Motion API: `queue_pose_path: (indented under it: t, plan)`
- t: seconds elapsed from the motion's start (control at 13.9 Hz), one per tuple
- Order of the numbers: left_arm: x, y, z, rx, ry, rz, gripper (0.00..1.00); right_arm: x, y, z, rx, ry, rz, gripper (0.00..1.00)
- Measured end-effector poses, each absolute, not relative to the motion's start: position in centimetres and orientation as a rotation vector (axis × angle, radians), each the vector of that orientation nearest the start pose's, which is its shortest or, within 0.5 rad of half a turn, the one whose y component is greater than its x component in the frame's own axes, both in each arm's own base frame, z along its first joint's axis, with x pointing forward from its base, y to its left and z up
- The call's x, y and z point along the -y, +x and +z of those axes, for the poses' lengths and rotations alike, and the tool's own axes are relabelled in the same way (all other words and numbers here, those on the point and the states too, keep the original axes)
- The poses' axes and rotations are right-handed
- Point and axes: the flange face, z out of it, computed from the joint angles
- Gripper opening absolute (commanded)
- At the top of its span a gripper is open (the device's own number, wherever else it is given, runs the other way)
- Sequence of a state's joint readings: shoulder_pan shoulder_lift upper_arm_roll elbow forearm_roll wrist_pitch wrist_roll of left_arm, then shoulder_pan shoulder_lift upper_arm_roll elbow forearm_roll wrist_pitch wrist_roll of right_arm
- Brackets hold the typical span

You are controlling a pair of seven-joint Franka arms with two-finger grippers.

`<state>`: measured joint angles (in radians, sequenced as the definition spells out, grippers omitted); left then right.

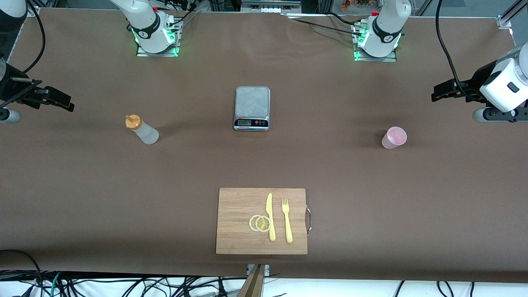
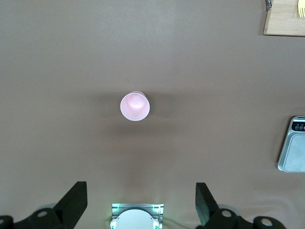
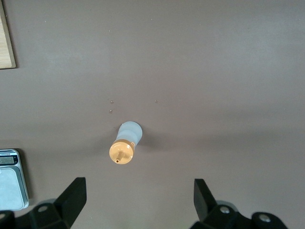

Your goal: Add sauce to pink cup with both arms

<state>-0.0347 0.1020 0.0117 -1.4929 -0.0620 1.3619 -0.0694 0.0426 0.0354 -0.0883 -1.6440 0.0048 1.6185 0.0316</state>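
Brown cloth covers the whole tabletop [image 1: 82,185], and I see both arms raised high at its two ends, waiting. The left claw [image 1: 443,91] hangs over the left arm's end of the tabletop, at about 2 o'clock from the pink cup [image 1: 394,137]. Its white wrist is partly cut off by the edge of the front view. In the left wrist view the two fingers [image 2: 75,199] stand wide apart with nothing between them, and the cup stands upright on the cloth, its round rim open to the camera.

The right claw [image 1: 62,102] hangs over the right arm's end, at about 10 o'clock from the sauce [image 1: 142,129]. Most of this arm is out of the front view, so I cannot describe its joints. In the right wrist view its fingers [image 3: 74,198] are also spread wide and empty. The sauce bottle stands upright, orange cap on top, well apart from the claw.

Between bottle and cup, at the middle, sits a kitchen scale [image 1: 252,108]; I cannot read its display. At 6 o'clock from the scale, nearer to the front camera, lies a wooden cutting board [image 1: 235,239] with two lemon slices [image 1: 260,223], a yellow knife [image 1: 270,216] and a yellow fork [image 1: 286,220] on it. In both wrist views only a corner of the board and part of the scale are visible.
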Motion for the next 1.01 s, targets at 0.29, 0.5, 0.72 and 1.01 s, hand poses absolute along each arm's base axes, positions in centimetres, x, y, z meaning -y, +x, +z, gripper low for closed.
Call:
queue_pose_path:
  t: [0.29, 0.5, 0.72, 1.01]
  plan:
    - [1.8, 56.1, 58.8, 0.071, -3.169, 0.377, 1.0, 2.5, 56.5, 57.4, -0.122, -3.136, 0.096, 1.0]
    - [1.8, 56.1, 58.6, 0.072, -3.168, 0.382, 1.0, 2.5, 56.5, 57.4, -0.122, -3.136, 0.096, 1.0]
    - [1.6, 56.4, 57.8, 0.079, -3.162, 0.396, 1.0, 2.5, 56.5, 57.4, -0.122, -3.136, 0.096, 1.0]
    - [-0.1, 57.9, 53.1, -0.068, -3.097, 0.327, 1.0, 2.5, 56.5, 57.4, -0.122, -3.136, 0.096, 1.0]
